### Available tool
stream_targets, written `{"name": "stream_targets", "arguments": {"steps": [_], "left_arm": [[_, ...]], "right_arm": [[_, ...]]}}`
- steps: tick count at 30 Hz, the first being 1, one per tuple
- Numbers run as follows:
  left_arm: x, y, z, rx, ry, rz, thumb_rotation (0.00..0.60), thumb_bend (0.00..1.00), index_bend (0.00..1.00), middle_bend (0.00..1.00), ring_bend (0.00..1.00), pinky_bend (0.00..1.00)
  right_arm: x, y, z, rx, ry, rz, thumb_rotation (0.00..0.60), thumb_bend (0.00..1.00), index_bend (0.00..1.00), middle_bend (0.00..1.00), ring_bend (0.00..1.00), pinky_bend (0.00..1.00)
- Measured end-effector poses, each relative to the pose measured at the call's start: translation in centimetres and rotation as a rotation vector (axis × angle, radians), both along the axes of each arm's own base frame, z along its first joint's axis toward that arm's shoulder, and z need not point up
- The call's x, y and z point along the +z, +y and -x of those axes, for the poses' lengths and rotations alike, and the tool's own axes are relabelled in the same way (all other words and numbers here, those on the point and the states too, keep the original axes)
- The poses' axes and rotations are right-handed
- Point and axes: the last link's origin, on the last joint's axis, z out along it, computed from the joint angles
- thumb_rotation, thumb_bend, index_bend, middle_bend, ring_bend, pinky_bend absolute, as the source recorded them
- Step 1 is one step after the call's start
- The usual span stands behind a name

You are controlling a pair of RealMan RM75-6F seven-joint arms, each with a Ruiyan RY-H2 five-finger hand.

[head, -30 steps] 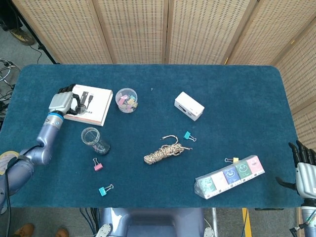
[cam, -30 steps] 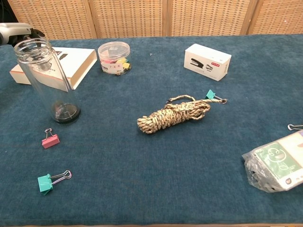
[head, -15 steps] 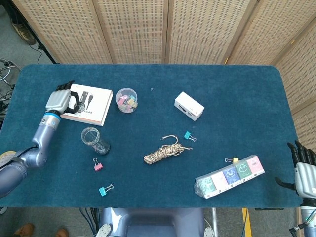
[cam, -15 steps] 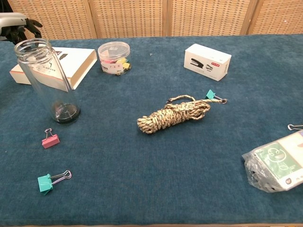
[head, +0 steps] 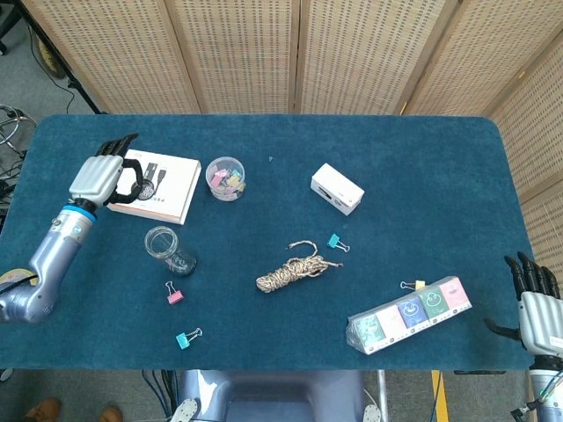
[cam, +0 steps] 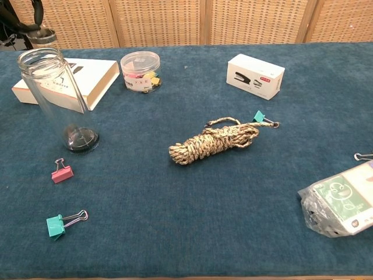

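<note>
Left hand [head: 97, 176] holds the round lid over the white box's [head: 167, 189] left edge (lift stage); next: carry it clear of the box.

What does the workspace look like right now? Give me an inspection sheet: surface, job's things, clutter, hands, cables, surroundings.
Surface: blue felt table, flat.
Job's things: round lid in the left hand.
Clutter: white box flat at the left; upright clear jar; clip tub; stapler box; rope bundle; pink clip; teal clips; packet row with a clip beside it.
Hands: left hand above the box's left edge, holding the round lid; right hand off the table's right edge, fingers apart, empty.
Cables: black cable on the floor, far left.
Surroundings: woven screens behind the table.
</note>
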Motion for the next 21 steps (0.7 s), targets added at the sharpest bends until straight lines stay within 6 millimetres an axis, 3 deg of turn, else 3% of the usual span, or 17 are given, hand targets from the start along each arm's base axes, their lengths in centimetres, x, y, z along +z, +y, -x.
{"name": "stream_targets", "arguments": {"steps": [7,10,14,21], "left_arm": [[4.1,-4.2,-3.4,-0.098,-0.011,0.011,0.6,0.54,0.63,0.0,0.0,0.0],[4.8,-5.7,-4.4,-0.134,-0.007,0.027,0.6,0.54,0.63,0.0,0.0,0.0],[4.7,-7.4,-5.3,-0.173,-0.003,0.058,0.6,0.54,0.62,0.0,0.0,0.0],[3.3,-8.2,-4.9,-0.171,-0.002,0.095,0.6,0.54,0.62,0.0,0.0,0.0]], "right_arm": [[0.0,0.0,-0.1,0.005,-0.003,0.0,0.6,0.0,0.0,0.0,0.0,0.0],[-0.1,0.0,-0.2,0.007,-0.005,-0.002,0.6,0.0,0.0,0.0,0.0,0.0],[-0.1,0.0,-0.2,0.011,-0.008,-0.002,0.6,0.0,0.0,0.0,0.0,0.0],[0.2,0.1,-0.2,0.01,-0.012,0.007,0.6,0.0,0.0,0.0,0.0,0.0]]}}
